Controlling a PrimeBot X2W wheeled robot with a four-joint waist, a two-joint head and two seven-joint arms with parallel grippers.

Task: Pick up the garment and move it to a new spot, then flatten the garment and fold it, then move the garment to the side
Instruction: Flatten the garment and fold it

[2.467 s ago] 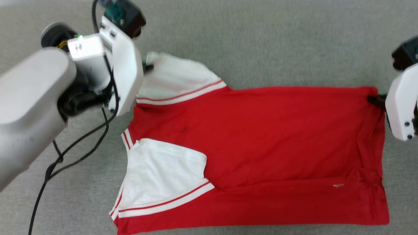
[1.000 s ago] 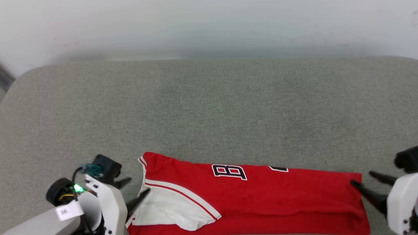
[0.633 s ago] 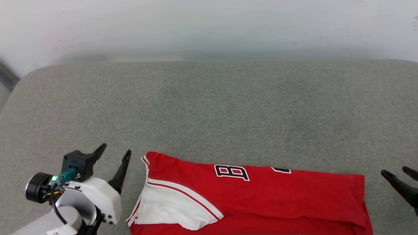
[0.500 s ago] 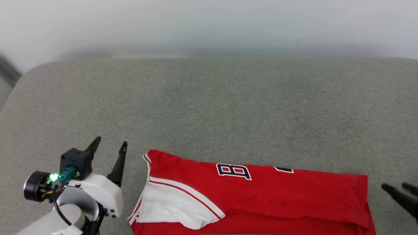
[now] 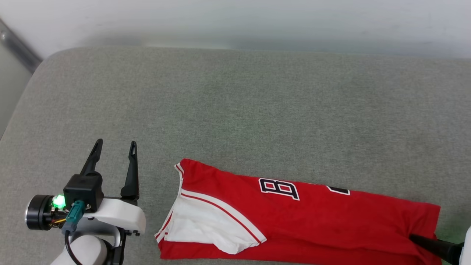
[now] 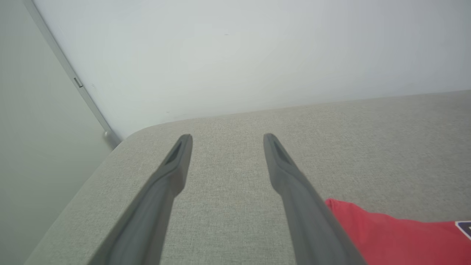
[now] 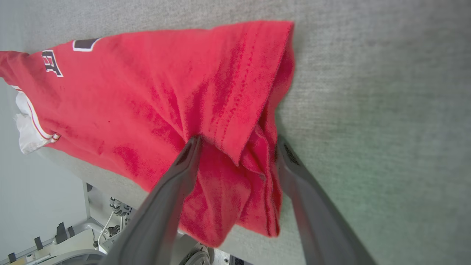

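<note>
The garment (image 5: 331,217), red with a white sleeve and black white-outlined letters, lies folded lengthwise along the near edge of the grey cushion (image 5: 235,110). My left gripper (image 5: 116,143) stands open and holds nothing, a little left of the garment's sleeve end. In the left wrist view the left gripper (image 6: 226,138) points at the far wall, with a red corner of the garment (image 6: 386,235) beside its right finger. In the right wrist view my right gripper (image 7: 238,142) is open and straddles the bunched hem of the garment (image 7: 165,92). One of its fingers (image 5: 434,246) shows at the garment's right corner.
A white wall (image 5: 235,18) rises behind the cushion. The cushion's rounded left edge (image 5: 22,99) drops off beside a metal strip (image 5: 18,44). Below the cushion's near edge, the right wrist view shows robot base parts and cables (image 7: 110,217).
Both grippers let go of the garment after it was folded over. The left gripper swung left and up to level. The right gripper came back onto the hem. The camera also shifted.
</note>
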